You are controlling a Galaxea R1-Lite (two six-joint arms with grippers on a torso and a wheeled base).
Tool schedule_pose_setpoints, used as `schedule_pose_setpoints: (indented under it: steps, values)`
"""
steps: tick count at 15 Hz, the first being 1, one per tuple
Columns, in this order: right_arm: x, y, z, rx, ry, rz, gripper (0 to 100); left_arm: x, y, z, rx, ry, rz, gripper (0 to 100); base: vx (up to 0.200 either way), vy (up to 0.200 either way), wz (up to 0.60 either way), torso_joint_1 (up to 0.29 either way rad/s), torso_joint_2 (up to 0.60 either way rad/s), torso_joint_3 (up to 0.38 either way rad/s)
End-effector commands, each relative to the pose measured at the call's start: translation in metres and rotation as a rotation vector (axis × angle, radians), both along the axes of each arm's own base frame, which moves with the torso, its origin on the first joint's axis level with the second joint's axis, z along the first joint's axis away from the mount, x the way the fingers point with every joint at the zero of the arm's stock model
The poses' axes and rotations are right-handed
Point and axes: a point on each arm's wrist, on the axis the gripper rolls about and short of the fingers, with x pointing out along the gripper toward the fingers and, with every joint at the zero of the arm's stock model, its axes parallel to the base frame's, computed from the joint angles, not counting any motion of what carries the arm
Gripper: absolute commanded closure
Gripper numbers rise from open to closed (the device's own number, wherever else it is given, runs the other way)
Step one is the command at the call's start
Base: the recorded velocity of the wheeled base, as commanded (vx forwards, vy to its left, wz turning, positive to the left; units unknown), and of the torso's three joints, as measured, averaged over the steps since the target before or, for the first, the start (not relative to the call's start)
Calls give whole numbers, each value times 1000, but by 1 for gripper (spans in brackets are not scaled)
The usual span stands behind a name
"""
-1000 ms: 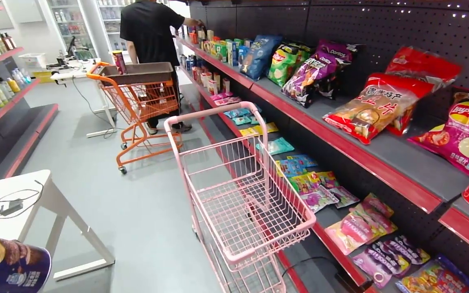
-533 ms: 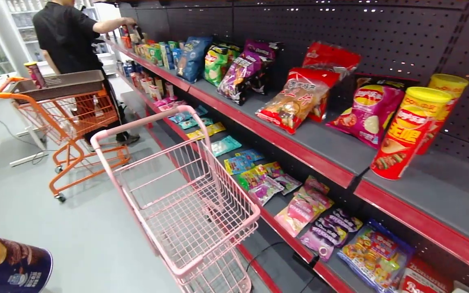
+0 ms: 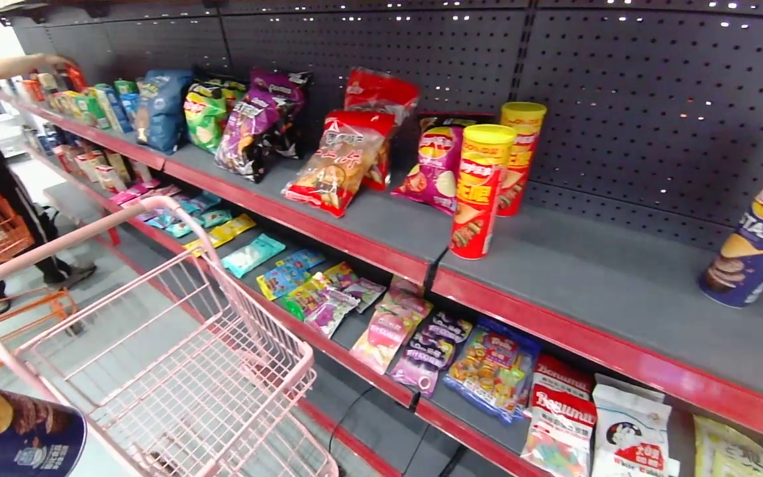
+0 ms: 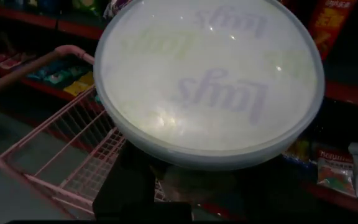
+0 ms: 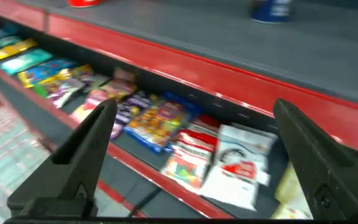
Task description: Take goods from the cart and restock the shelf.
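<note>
Held can: a tall round chip can (image 3: 14,430), dark blue with golden chips pictured on its side, sits in the lower left corner of the head view, just beside the near side of the cart.
Can lid: in the left wrist view the lid (image 4: 210,74) faces the camera. It is a flat, cloudy white, see-through disc with a raised rim.
Left gripper: the left gripper (image 4: 166,196) shows as dark fingers beneath the lid, clamped on the body of the chip can.
Right gripper: the right gripper (image 5: 197,162) has its two dark fingers spread wide with nothing between them. It is in front of the lower shelf, below the red edge.
Cart: a pink wire cart (image 3: 176,371) with a tube handle stands on the grey floor alongside the shelves.
Upper shelf: the upper shelf (image 3: 593,344) has a grey deck, a red front edge and a black pegboard back.
Blue can: a dark blue can (image 3: 756,232) like the held one stands at the right of the upper shelf, near the pegboard.
Red cans: two red cans (image 3: 481,192) with yellow lids stand one behind the other at mid shelf, well apart from the blue can and just beside the chip bags (image 3: 345,162).
Lower shelf: flat snack packets (image 3: 421,344) lie in a row.
</note>
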Motion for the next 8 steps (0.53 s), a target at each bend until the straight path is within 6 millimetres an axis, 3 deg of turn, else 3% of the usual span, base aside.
schedule_pose_setpoints:
  steps: [1,4,8]
  values:
    - [0,0,0,0,0,1,0,-1,0,-3,0,5,0,100,0,0,-600,2,7,2]
    - [0,0,0,-3,0,1,0,-4,0,-6,1,-3,0,100,0,0,0,0,0,0]
    - [0,0,0,-6,0,2,0,-4,0,-6,2,-5,0,100,0,0,0,143,-345,-193]
